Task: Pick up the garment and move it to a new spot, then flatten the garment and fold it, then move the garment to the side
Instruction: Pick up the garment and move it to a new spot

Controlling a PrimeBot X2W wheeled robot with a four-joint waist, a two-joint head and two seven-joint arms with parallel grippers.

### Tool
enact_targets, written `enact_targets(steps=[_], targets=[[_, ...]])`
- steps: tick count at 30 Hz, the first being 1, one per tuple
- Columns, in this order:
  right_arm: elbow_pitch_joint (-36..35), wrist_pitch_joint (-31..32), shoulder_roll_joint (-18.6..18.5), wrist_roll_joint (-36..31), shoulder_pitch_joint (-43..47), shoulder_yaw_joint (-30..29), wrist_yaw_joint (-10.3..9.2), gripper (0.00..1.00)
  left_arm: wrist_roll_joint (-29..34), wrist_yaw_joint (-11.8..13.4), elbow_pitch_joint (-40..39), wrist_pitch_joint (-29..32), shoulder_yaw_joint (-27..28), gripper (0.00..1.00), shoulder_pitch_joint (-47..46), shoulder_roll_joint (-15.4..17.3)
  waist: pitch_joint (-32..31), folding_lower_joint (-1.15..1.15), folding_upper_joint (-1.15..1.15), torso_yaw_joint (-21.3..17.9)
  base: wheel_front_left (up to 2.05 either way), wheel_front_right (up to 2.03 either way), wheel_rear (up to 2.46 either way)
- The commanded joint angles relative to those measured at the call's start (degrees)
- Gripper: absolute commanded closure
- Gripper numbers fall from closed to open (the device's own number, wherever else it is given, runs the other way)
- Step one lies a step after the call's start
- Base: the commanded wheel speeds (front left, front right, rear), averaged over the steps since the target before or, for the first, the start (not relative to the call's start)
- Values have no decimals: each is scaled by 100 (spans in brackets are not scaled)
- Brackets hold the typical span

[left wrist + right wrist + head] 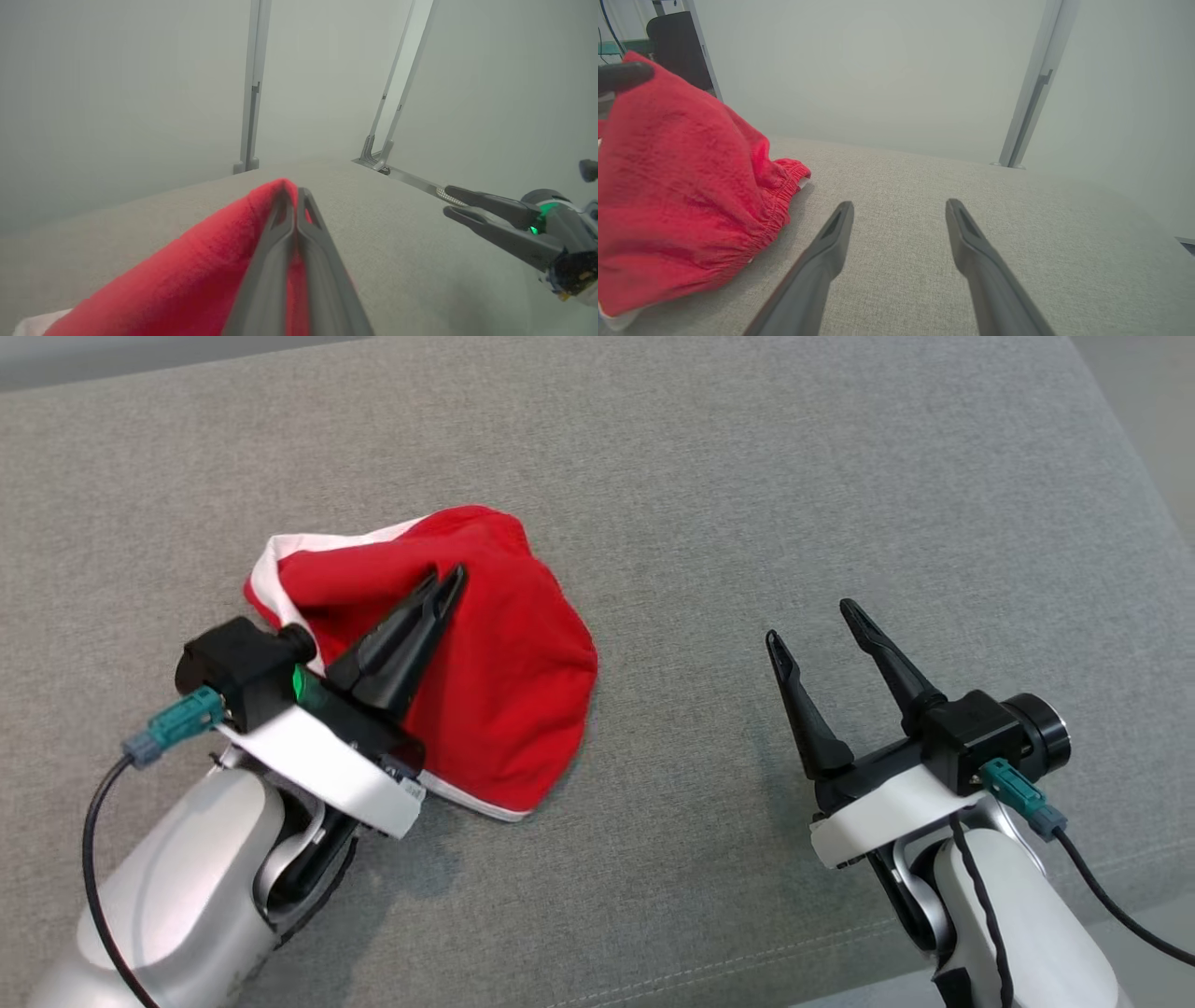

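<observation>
A red garment [504, 691] with white trim lies bunched on the grey cushion, left of centre. My left gripper [448, 581] is shut on a fold at its top, and the cloth rises like a tent to the pinch. In the left wrist view the closed fingers [294, 193] run along the red garment [187, 275]. My right gripper [810, 623] hovers open over bare cushion to the right, nothing between its fingers. The right wrist view has the open right gripper [900, 206] with the garment [677, 196] to its left, hanging from the left fingertip [626, 77].
The grey upholstered cushion [700, 476] spans the scene, with a stitched front edge [747, 961] near me and a right edge [1148, 523]. Metal frame posts [252, 88] stand beyond the far side. A black chair [677, 46] is in the background.
</observation>
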Motion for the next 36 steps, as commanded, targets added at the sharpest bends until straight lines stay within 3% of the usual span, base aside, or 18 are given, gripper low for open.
enact_targets(steps=[1, 5, 6, 7, 25, 36], targets=[[-201, -69, 56, 63, 49, 95, 7, 0, 62, -23, -10, -33, 214, 100, 2, 198, -20, 0, 0, -71, 0, 0, 0], [-198, -69, 56, 41, 97, 57, 7, 0, 185, -23, 389, -33, 230, 100, 250, 158, -112, 0, 0, -70, 0, 0, 0], [-189, -69, 56, 31, 106, 35, 7, 0, 202, -23, 420, -33, 273, 66, 292, 127, -143, 0, 0, -44, 0, 0, 0], [-180, -69, 56, 24, 109, 22, 7, 0, 211, -23, 447, -33, 340, 0, 340, 94, -179, 0, 0, -13, 0, 0, 0], [358, -69, 56, 75, 31, -165, 7, 0, 934, -23, 845, -33, 2429, 0, 1490, -411, -970, 0, 0, 857, 0, 0, 0], [597, -69, 56, 142, 161, -302, 7, 0, 1484, -23, 893, -33, 3540, 0, 2191, -826, -1426, 0, 0, 1055, 0, 0, 0]])
